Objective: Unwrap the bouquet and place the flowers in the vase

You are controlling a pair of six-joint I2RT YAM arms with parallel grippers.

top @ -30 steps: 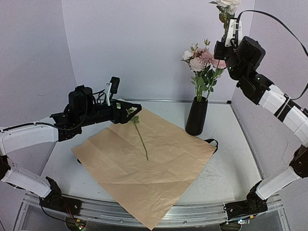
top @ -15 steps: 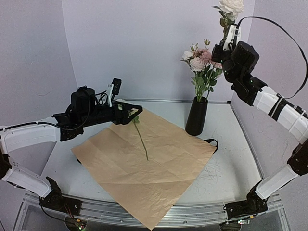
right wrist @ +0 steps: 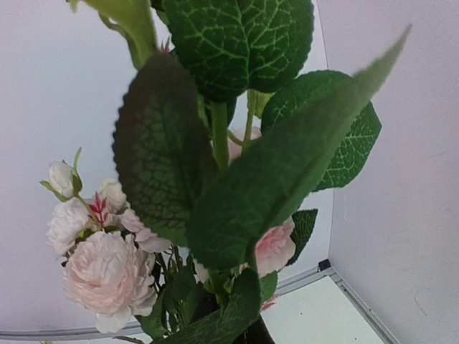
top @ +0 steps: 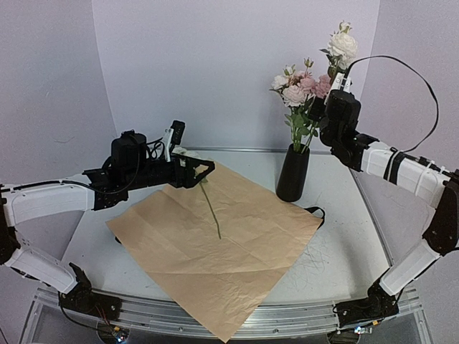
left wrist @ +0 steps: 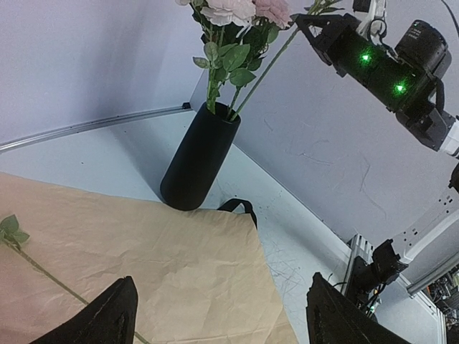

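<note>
The right gripper [top: 336, 92] is clamping down on the thin stem of a white flower [top: 343, 44]; the bloom is riding above the fingers; the stem is slanting down and left to the mouth of the vase [top: 293, 173], in among the other stems; how deep it is reaching cannot be told. The vase is standing upright on the table [top: 344, 251], just beyond the far right edge of the tan paper sheet [top: 215, 244]; pink and white flowers [top: 300, 87] are already sitting in it, the held flower's leaves crowding the right wrist view. The left gripper [top: 203, 173] is hovering over the paper's far corner with jaws spread wide, grasping nothing. A single green stem [top: 211, 208] is lying flat on the paper, its leafy top end just beside the left fingers and off to one side of the gap, not between them. A black ribbon [top: 315, 211] is peeking out from under the paper's right corner, near the vase base.
</note>
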